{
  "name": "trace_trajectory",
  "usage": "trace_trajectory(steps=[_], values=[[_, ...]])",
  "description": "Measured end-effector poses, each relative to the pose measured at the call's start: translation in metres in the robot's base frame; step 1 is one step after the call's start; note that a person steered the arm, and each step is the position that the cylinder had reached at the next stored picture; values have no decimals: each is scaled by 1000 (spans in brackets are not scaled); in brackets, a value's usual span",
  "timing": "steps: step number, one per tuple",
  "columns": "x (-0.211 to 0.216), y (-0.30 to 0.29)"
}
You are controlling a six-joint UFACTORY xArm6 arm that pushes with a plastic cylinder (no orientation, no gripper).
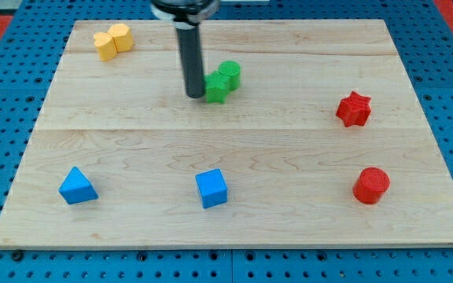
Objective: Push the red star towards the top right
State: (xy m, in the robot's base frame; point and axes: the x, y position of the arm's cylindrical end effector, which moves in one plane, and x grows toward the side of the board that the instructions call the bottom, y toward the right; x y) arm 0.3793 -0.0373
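The red star (353, 108) lies on the wooden board (234, 149) at the view's right, a little above the middle. My tip (194, 96) rests on the board near the top centre, far to the left of the star. It sits right against the left side of the green block (222, 82).
A red cylinder (370, 185) lies below the star at the lower right. A yellow block (112, 41) is at the top left. A blue triangle (77, 186) is at the lower left and a blue cube (211, 189) at the bottom centre. Blue pegboard (6, 47) surrounds the board.
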Motion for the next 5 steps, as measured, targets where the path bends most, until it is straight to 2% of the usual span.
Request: trace_trajectory(steps=[1, 2, 3, 5], values=[[63, 17], [84, 131], [75, 201], [64, 252]])
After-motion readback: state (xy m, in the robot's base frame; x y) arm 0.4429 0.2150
